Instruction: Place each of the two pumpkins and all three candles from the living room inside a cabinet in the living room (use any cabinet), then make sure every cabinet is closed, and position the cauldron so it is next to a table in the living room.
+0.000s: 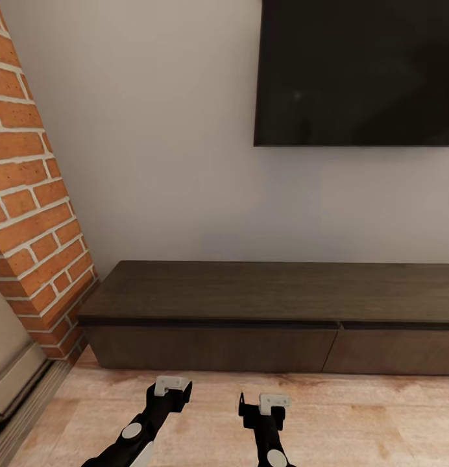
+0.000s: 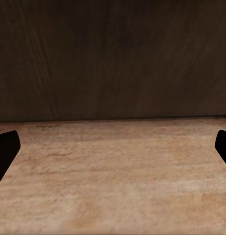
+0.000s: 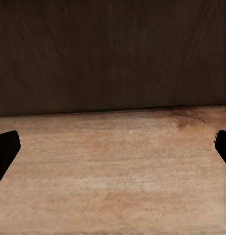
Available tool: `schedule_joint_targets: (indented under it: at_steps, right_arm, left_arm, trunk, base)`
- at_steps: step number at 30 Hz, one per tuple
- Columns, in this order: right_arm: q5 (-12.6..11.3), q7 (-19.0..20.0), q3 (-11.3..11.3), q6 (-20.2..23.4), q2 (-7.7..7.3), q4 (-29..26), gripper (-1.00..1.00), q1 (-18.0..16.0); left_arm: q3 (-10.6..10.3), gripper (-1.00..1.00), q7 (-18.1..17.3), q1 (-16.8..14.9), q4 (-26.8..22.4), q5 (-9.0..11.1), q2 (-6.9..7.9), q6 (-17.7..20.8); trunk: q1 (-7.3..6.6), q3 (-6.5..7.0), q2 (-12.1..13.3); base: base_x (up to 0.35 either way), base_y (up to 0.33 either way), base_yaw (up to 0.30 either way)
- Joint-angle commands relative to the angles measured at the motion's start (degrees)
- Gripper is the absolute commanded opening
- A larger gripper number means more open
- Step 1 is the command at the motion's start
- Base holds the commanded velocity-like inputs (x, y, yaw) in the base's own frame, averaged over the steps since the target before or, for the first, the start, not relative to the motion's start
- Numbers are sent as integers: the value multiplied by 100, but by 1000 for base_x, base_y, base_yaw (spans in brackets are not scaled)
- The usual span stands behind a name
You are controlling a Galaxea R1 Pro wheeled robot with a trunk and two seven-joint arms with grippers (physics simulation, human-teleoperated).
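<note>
The long dark brown cabinet (image 1: 276, 292) stands against the wall straight ahead, and both visible drawer fronts (image 1: 211, 347) are shut flush. My left gripper (image 1: 174, 389) and right gripper (image 1: 263, 405) hover low over the floor just in front of it, pointing at its front. In the left wrist view the left gripper (image 2: 113, 147) is open and its dark fingertips (image 2: 5, 149) sit far apart with nothing between them; the cabinet front (image 2: 113, 58) is close. The right gripper (image 3: 113, 147) is likewise open and empty before the cabinet front (image 3: 113, 54). Pumpkins, candles, cauldron and coffee table are out of view.
A black TV screen (image 1: 357, 71) hangs on the white wall above the cabinet. A red brick wall (image 1: 30, 194) juts out at the left, with a pale ledge (image 1: 10, 370) at its foot. Light wooden floor (image 1: 354, 421) lies between me and the cabinet.
</note>
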Motion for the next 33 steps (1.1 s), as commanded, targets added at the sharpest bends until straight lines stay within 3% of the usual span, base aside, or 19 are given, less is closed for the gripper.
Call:
schedule_joint_targets:
  at_steps: [1, 3, 4, 17, 26, 33]
  right_arm:
    - [-57, -37, 43, -33, -9, 2, 100, 24]
    - [-58, -43, 38, -32, -16, 5, 100, 89]
    - [-58, -44, 37, -32, -17, 5, 100, 297]
    - [-62, -44, 16, -32, -23, 15, 100, 318]
    - [-65, -47, 16, -32, -31, 16, 100, 318]
    - [-65, -34, 16, -32, -40, 23, 100, 318]
  left_arm:
    - [-47, 100, 53, 3, -4, 55, 9, -35]
    - [-45, 100, 54, 11, -5, 55, 9, -38]
    - [-45, 100, 55, 13, -6, 55, 9, -39]
    - [-44, 100, 55, 20, -7, 46, 9, -41]
    - [-44, 100, 56, 22, -7, 46, 9, -41]
    - [-44, 100, 68, 42, -7, 28, 2, -47]
  trunk:
    - [-4, 18, -1]
    - [-9, 62, 2]
    - [-11, 84, 3]
    - [-45, 372, 21]
    - [-242, 540, 381]
    - [-242, 567, 381]
  base:
    - [0, 0, 0]
    - [0, 0, 0]
    - [0, 0, 0]
    - [0, 0, 0]
    - [0, 0, -22]
    - [0, 0, -217]
